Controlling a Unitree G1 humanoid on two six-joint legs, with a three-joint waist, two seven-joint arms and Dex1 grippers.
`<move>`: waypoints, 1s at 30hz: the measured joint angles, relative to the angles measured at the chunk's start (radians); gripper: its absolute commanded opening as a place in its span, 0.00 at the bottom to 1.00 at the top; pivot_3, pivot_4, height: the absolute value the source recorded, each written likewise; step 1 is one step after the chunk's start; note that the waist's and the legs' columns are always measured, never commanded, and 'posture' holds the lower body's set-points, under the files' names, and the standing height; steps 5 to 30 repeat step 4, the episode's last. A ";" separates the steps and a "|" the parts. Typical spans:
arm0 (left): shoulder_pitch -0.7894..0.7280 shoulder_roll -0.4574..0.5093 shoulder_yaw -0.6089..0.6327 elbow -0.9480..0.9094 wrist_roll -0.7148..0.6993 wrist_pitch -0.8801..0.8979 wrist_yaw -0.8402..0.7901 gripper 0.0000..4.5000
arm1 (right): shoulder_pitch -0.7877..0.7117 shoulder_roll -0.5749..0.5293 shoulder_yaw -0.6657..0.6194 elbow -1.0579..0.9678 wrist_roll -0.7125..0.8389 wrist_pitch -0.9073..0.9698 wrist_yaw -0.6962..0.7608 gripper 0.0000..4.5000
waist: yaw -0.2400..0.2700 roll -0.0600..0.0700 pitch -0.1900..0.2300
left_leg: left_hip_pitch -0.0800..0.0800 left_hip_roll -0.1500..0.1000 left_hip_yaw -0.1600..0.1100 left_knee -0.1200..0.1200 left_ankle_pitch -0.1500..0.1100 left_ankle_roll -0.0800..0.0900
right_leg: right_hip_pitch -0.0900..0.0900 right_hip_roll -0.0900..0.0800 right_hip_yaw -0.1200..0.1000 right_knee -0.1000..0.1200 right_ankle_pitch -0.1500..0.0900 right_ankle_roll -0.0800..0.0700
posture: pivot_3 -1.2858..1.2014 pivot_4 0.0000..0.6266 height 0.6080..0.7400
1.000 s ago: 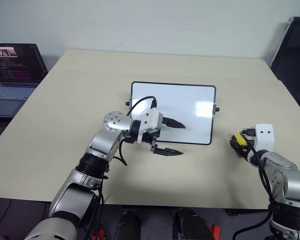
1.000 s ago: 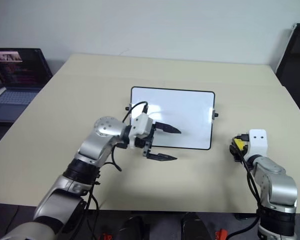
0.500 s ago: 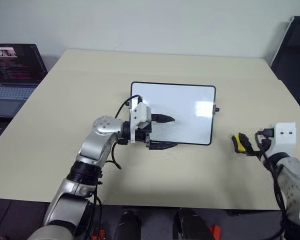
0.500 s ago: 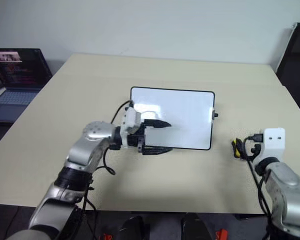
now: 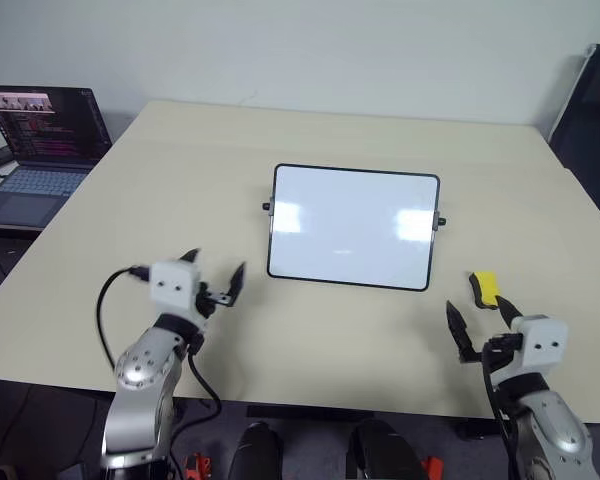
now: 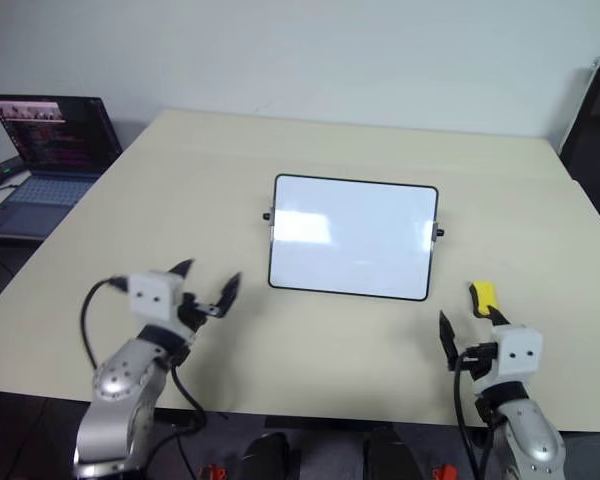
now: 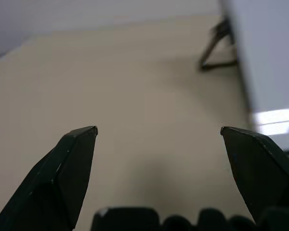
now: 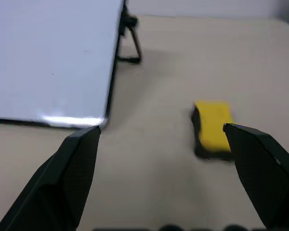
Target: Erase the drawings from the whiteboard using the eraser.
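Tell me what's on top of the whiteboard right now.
Nothing rests on the whiteboard: its white face shows only glare patches, no blue marks visible. The eraser lies on the table beside it. Whatever lies beneath the board is covered.

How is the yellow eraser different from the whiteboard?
The eraser is a small yellow block with a dark underside; the whiteboard is much bigger, white and glossy, with a thin black frame. The eraser lies beside the whiteboard, apart from it. Both rest on the table, and neither is held.

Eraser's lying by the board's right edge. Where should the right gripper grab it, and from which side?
Grip the eraser across its two long sides, probably from above with the right gripper. It lies flat on the table, yellow face up, apart from the whiteboard, so both sides are free.
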 measured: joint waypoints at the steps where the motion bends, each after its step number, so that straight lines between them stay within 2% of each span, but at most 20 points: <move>1: 0.015 -0.013 0.007 0.004 0.005 0.014 0.024 1.00 | 0.010 0.000 -0.010 0.019 0.007 -0.002 -0.001 0.99 | 0.000 -0.001 0.000 | 0.000 0.000 0.000 0.000 -0.001 -0.001 | 0.000 0.000 0.000 -0.001 0.000 0.000 | 0.52 0.24 1.00; 4: 0.019 -0.026 0.005 0.009 0.007 0.042 0.062 1.00 | 0.013 -0.003 -0.039 0.050 0.024 -0.022 -0.014 0.99 | 0.002 -0.001 0.000 | -0.001 -0.001 0.000 0.000 -0.004 -0.006 | 0.000 -0.002 0.000 -0.004 0.000 0.000 | 0.52 0.24 1.00; 30: 0.019 -0.026 0.005 0.009 0.007 0.042 0.062 1.00 | 0.013 -0.003 -0.039 0.050 0.024 -0.022 -0.014 0.99 | 0.002 -0.001 0.000 | -0.001 -0.001 0.000 0.000 -0.004 -0.006 | 0.000 -0.002 0.000 -0.004 0.000 0.000 | 0.52 0.24 1.00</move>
